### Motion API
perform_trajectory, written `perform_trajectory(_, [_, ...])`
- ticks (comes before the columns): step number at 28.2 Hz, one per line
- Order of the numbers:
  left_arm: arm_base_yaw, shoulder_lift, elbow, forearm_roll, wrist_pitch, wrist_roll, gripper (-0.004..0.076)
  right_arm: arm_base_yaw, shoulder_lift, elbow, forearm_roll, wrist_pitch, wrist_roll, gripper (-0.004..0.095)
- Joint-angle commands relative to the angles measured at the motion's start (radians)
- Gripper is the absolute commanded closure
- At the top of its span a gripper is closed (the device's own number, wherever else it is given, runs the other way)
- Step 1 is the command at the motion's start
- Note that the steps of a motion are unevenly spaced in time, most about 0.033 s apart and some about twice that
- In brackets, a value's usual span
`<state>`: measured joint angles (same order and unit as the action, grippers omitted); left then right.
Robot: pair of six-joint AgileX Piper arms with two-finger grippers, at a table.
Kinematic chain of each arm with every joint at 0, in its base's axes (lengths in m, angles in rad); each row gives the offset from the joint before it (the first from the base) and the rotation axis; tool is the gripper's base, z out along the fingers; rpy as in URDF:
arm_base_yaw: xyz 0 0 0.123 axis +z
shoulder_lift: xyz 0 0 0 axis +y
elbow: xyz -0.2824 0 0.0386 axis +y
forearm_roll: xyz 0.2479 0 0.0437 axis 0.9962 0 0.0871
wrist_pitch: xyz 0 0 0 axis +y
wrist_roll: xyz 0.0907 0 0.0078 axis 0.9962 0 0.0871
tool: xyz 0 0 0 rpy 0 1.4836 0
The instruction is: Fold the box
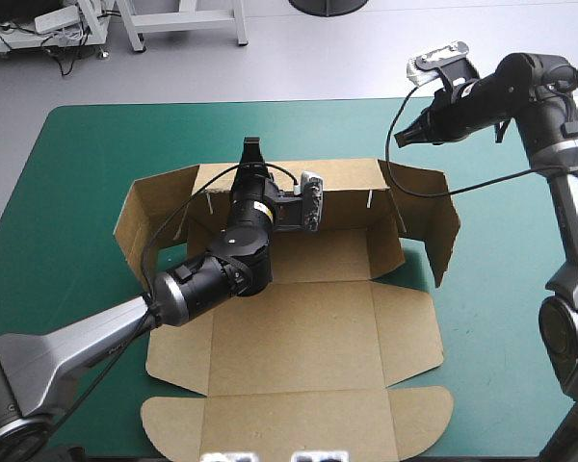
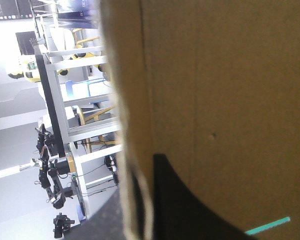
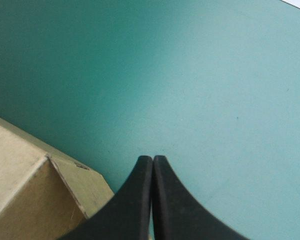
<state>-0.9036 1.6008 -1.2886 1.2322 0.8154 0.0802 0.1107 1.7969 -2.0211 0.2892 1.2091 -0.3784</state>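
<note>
While the left gripper [image 1: 252,145] grasps the rear wall of the brown box [image 1: 308,337] at 12 o'clock, board between its black fingers, the box lies mid-table on the teal-green cover [image 1: 67,192], side walls raised. At 2 o'clock the right gripper [image 1: 401,141] hangs clenched, fingers pressed together.

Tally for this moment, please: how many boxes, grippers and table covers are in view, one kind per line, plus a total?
Brown box: 1
Grippers: 2, the left gripper and the right gripper
Teal-green cover: 1
Total: 4
</note>
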Motion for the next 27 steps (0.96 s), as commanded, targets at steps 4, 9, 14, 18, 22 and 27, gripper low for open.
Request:
perform_trajectory(4, [-0.005, -0.047, -0.025, 0.079, 0.0, -0.035, 0.0734, -0.008, 0.053, -0.032, 0.037, -0.071, 0.008, 0.0926])
perform_trajectory(9, [-0.005, -0.047, -0.025, 0.079, 0.0, -0.035, 0.0734, -0.008, 0.117, -0.032, 0.057, 0.01, 0.001, 0.0926])
perform_trajectory(14, [-0.005, -0.047, -0.025, 0.079, 0.001, -0.035, 0.0734, -0.01, 0.108, 0.014, 0.086, 0.046, -0.045, 0.0926])
perform_trajectory(18, [-0.005, -0.047, -0.025, 0.079, 0.003, -0.035, 0.0734, -0.02, 0.081, 0.122, 0.145, 0.046, -0.076, 0.0926])
perform_trajectory(22, [-0.005, -0.047, -0.025, 0.077, 0.011, -0.035, 0.0734, -0.057, 0.027, 0.212, 0.214, 0.046, -0.145, 0.0926])
perform_trajectory(27, [-0.005, -0.047, -0.025, 0.079, 0.014, -0.035, 0.0734, -0.127, -0.055, 0.228, 0.342, 0.046, -0.218, 0.0926])
